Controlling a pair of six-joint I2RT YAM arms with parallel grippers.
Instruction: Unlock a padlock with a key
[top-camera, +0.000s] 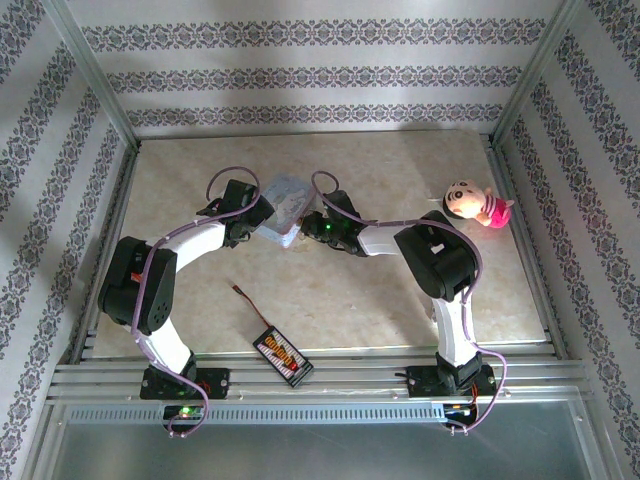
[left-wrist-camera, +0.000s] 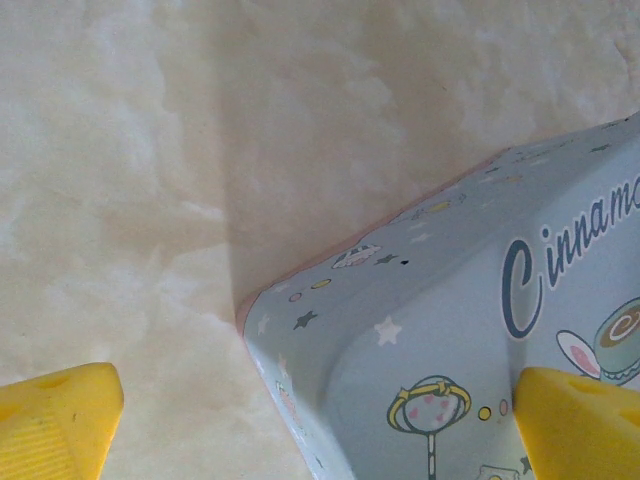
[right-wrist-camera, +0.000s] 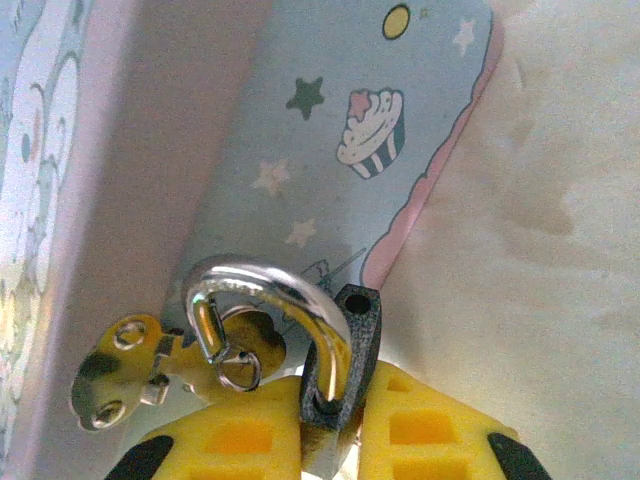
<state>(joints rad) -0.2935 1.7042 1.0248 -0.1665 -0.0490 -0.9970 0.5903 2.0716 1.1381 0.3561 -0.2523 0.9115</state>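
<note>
My right tool (right-wrist-camera: 330, 425) is clenched on the padlock (right-wrist-camera: 340, 345), gripping its dark body close against the side of the light-blue tin (right-wrist-camera: 330, 170). The silvery shackle (right-wrist-camera: 265, 280) arches up beside a brass fitting (right-wrist-camera: 115, 375). My left tool (left-wrist-camera: 315, 430) is released, its fingers spread wide across the tin's corner above the tabletop (left-wrist-camera: 140, 160).

Light-blue tin (left-wrist-camera: 440, 340), lid: dark blue cursive lettering "Cinnam", cut off by the right frame edge in the left wrist view. Side of the tin in the right wrist view: drawings, no words. Black board (top-camera: 283, 356) in the top view: coloured label strip, print too small to read. Padlock (right-wrist-camera: 340, 350) body: no legible stamp.
</note>
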